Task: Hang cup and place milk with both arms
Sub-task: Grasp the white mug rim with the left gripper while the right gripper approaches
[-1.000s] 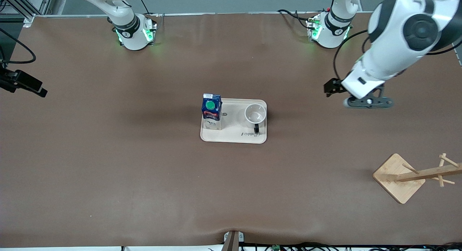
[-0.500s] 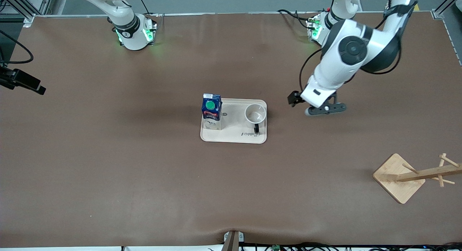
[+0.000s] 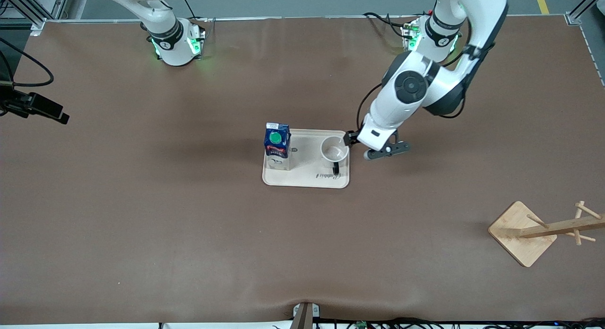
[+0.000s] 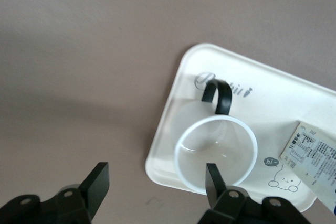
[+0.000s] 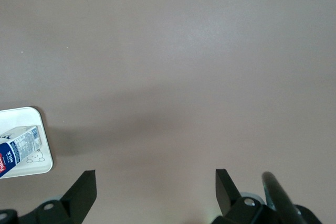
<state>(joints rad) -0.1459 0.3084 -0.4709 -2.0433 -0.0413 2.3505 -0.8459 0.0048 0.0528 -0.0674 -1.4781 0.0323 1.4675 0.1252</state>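
Observation:
The white cup (image 3: 334, 149) with its black handle stands upright on a cream tray (image 3: 307, 178), at the tray's end toward the left arm. The blue milk carton (image 3: 277, 144) stands at the tray's other end. My left gripper (image 3: 351, 141) is open just above the cup's rim. In the left wrist view the left gripper (image 4: 156, 182) has one finger (image 4: 214, 181) over the cup (image 4: 215, 153) and the other over bare table beside the tray (image 4: 173, 103). My right gripper (image 5: 156, 184) is open and empty over bare table toward the right arm's end. The milk (image 5: 18, 148) shows at the edge of its view.
A wooden cup rack (image 3: 524, 232) with pegs stands near the front camera at the left arm's end of the table. The brown table (image 3: 189, 234) surrounds the tray. A black part of the right hand (image 3: 47, 112) shows at the front view's edge.
The left arm has swung from the left arm's end of the table toward the tray, bringing its open gripper to the cup. The right hand shifted only slightly.

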